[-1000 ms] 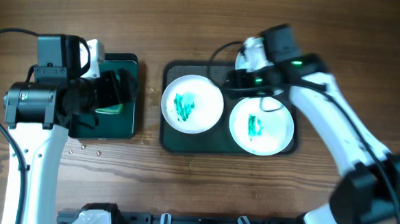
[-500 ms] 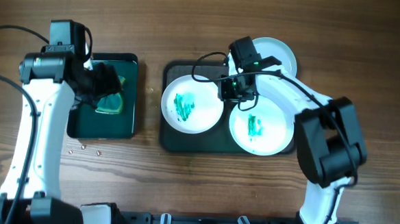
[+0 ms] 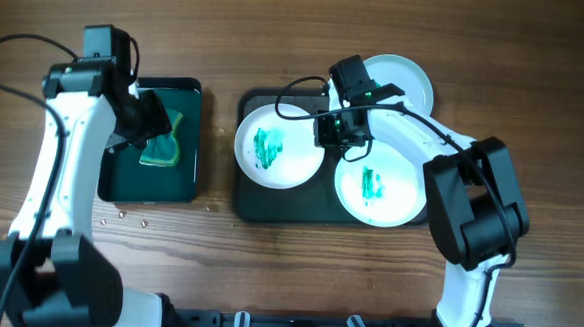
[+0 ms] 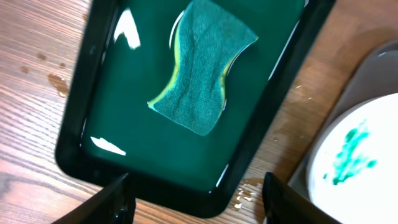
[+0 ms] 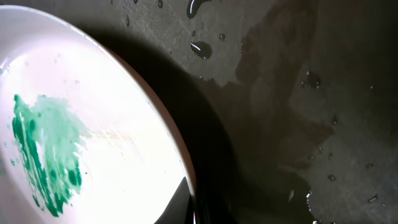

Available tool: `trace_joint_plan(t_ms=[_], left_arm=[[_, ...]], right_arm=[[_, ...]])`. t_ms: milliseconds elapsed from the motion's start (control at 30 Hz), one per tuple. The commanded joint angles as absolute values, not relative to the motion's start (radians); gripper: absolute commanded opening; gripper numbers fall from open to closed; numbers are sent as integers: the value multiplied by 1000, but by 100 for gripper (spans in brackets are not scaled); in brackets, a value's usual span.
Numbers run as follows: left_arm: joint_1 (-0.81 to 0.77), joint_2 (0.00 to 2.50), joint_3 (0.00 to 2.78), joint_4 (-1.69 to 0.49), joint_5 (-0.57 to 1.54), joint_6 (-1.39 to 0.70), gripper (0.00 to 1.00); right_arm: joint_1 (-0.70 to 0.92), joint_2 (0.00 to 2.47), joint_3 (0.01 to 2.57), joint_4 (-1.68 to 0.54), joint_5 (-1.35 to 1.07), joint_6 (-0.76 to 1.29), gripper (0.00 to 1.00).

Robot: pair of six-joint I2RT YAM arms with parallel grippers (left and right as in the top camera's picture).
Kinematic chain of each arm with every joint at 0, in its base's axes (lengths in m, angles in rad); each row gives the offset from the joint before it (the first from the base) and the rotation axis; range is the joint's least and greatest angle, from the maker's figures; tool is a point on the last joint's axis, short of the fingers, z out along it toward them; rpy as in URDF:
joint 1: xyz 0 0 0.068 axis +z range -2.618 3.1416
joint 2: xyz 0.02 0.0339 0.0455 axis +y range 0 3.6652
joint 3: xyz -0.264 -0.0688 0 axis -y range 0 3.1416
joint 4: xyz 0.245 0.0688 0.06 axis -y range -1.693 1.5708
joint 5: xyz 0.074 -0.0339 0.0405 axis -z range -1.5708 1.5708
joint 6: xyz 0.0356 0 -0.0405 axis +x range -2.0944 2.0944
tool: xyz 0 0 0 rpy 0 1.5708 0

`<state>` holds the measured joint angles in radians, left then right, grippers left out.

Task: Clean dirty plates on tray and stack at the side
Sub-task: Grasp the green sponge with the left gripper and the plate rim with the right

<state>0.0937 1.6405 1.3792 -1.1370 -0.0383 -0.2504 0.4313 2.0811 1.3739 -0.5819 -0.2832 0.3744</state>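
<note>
Right pincer (image 3: 337,136), newly swung inward, is resting closed on the rim of the left smeared round white plate; left pincer (image 4: 198,198) is hovering open above a green sponge (image 4: 202,65).

Two plates (image 3: 280,150) abreast on the tray (image 3: 242,207), third plate (image 3: 409,80) behind it, sponge (image 3: 161,150) in small tray (image 3: 151,186) leftward.

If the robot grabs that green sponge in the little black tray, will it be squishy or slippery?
The sponge will probably squash and bend: a soft-looking yellow layer shows under its green scouring top. It may be wet and drip, since the small black tray gleams as if filmed with water.
</note>
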Motion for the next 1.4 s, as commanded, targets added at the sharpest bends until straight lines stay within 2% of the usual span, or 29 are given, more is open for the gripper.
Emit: trace_joint_plan(t_ms=[0, 67, 433, 500, 600, 800, 1033, 1133, 1367], left_arm=[[99, 1737, 1393, -1110, -54, -144, 61], [99, 1787, 1393, -1082, -59, -80, 54], [116, 2009, 1393, -903, -43, 54, 37], [116, 2030, 1393, -893, -43, 53, 29], [115, 2038, 1393, -893, -43, 53, 4], [115, 2009, 1398, -910, -43, 47, 4], [115, 1885, 1509, -1038, -30, 11, 4], [113, 1827, 1549, -1086, 53, 10, 4], [26, 1780, 1550, -1096, 263, -172, 4]], right_arm=[[436, 2149, 1380, -579, -247, 402, 4], [436, 2151, 1380, -579, -247, 401, 4], [435, 2151, 1380, -572, -246, 395, 4], [435, 2151, 1380, -571, -246, 395, 4], [435, 2152, 1380, -569, -246, 395, 4], [435, 2151, 1380, -569, -246, 395, 4], [435, 2151, 1380, -573, -243, 395, 4], [435, 2151, 1380, -581, -247, 395, 4], [435, 2151, 1380, -620, -315, 401, 4]])
